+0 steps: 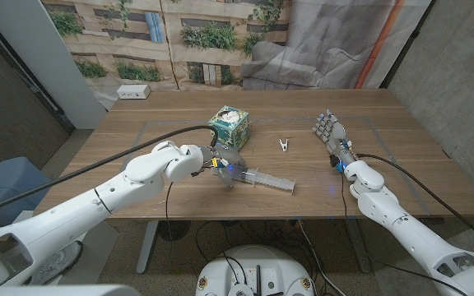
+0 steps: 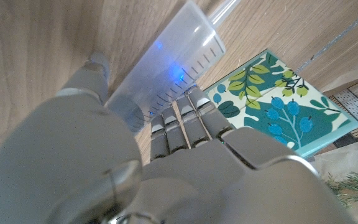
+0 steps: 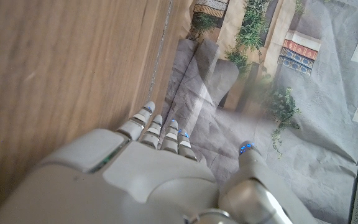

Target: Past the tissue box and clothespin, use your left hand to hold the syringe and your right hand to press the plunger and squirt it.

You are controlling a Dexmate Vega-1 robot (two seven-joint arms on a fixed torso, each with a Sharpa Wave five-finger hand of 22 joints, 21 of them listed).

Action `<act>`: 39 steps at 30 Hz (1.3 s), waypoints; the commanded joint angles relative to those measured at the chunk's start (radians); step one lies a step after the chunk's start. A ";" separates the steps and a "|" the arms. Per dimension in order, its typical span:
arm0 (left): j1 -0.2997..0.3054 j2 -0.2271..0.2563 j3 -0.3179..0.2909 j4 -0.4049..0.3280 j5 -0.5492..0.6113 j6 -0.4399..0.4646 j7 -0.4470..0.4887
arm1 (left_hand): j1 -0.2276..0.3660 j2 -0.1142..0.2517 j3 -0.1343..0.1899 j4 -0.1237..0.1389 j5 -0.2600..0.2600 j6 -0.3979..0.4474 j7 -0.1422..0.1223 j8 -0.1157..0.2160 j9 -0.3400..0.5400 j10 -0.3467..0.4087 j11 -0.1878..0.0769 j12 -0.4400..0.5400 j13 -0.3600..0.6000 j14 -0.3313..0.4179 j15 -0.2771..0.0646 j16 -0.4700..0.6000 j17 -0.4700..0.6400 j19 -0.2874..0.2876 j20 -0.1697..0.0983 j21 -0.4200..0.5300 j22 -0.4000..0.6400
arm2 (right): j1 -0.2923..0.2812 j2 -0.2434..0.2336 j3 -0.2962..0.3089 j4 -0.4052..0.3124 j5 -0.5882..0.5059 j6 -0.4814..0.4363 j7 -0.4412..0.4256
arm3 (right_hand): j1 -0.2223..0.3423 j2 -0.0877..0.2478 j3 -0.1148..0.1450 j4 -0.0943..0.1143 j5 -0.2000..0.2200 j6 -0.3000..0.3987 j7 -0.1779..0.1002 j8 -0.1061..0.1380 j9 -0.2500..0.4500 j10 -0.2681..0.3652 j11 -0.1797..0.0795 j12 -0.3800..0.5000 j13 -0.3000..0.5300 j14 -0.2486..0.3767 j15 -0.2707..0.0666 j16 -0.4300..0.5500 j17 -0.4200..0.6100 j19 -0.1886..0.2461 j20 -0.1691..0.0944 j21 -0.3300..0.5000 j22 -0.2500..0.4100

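1. Clear plastic, marked with a printed scale, is what the syringe (image 1: 257, 177) is made of; it is lying on the wooden tabletop (image 1: 401, 177) nearer the robot than the tissue box (image 1: 229, 128), its plunger end pointing toward the robot's right.
2. The left hand (image 1: 220, 162) is wrapping around the syringe's barrel (image 2: 166, 78) (thumb on one side, fingers (image 2: 182, 121) on the other, as the left wrist view is showing), with the barrel lying on the wood.
3. The tissue box, patterned with green leaves and blue berries, is sitting just beyond the left hand.
4. The clothespin (image 1: 284, 145) is lying to the right of the box, apart from it and from the syringe.
5. The right hand (image 1: 333, 134) is standing well apart from the syringe, over the tabletop's right side, fingers (image 3: 160, 134) reaching forward and spread, holding nothing.
6. A white power strip (image 1: 133, 92) is lying at the far left corner.
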 commanded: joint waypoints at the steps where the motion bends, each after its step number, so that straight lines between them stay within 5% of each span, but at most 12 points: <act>1: 0.011 -0.006 0.000 0.009 0.002 0.004 0.026 | 0.030 0.016 -0.011 0.002 0.006 0.061 -0.023 0.002 0.005 0.095 -0.045 0.002 0.005 0.068 -0.120 0.012 0.005 0.039 -0.089 0.002 0.003 | -0.011 0.002 0.003 -0.004 0.004 0.006 -0.005 | -0.001 0.007 -0.001 -0.003 0.000 0.002 -0.010 0.008 0.005 0.001 -0.005 0.003 0.002 0.014 0.002 0.012 0.002 0.002 0.000 0.010 0.002; 8: 0.011 -0.014 0.005 0.021 -0.012 0.006 0.028 | 0.074 0.032 -0.022 -0.002 0.006 0.130 -0.039 -0.002 0.006 0.140 -0.052 -0.006 0.007 0.113 -0.133 0.006 0.006 0.145 -0.083 0.025 0.005 | -0.011 0.006 0.003 0.001 0.003 0.010 -0.008 | -0.001 0.008 -0.001 -0.004 -0.001 0.003 -0.010 0.008 0.005 0.001 -0.005 0.004 0.002 0.017 0.005 0.013 0.001 0.003 0.000 0.010 0.002; 14: 0.013 -0.020 0.014 0.034 -0.013 0.004 0.045 | 0.090 0.048 -0.017 0.001 0.008 0.187 -0.044 0.001 0.004 0.181 -0.053 -0.003 0.007 0.153 -0.142 0.005 0.002 0.181 -0.092 0.029 0.005 | -0.012 0.007 0.004 0.001 0.004 0.010 -0.009 | -0.002 0.008 -0.001 -0.005 -0.001 0.004 -0.010 0.008 0.005 0.002 -0.006 0.004 0.002 0.016 0.004 0.013 0.001 0.003 0.000 0.010 0.002; 27: 0.008 -0.012 0.016 0.046 -0.017 -0.021 0.073 | 0.110 0.128 0.055 0.004 0.006 0.415 -0.059 -0.004 0.004 0.343 -0.037 0.000 0.008 0.288 -0.163 -0.015 0.000 0.319 -0.105 0.045 0.007 | -0.016 0.004 0.004 -0.006 0.002 0.007 -0.015 | -0.002 0.010 -0.001 -0.007 -0.002 0.005 -0.010 0.009 0.005 0.003 -0.005 0.004 0.002 0.013 0.003 0.013 0.000 0.004 0.001 0.010 0.002; 39: -0.016 -0.015 0.029 0.032 0.036 -0.009 0.043 | 0.100 0.198 0.098 0.015 0.003 0.435 -0.049 -0.033 0.007 0.363 -0.037 -0.013 0.011 0.318 -0.164 -0.018 0.003 0.343 -0.107 0.042 0.008 | -0.014 0.002 0.004 -0.007 0.001 0.004 -0.015 | -0.002 0.012 0.000 -0.009 -0.003 0.006 -0.011 0.009 0.005 0.002 -0.005 0.004 0.002 0.013 0.005 0.013 -0.001 0.004 0.002 0.010 0.002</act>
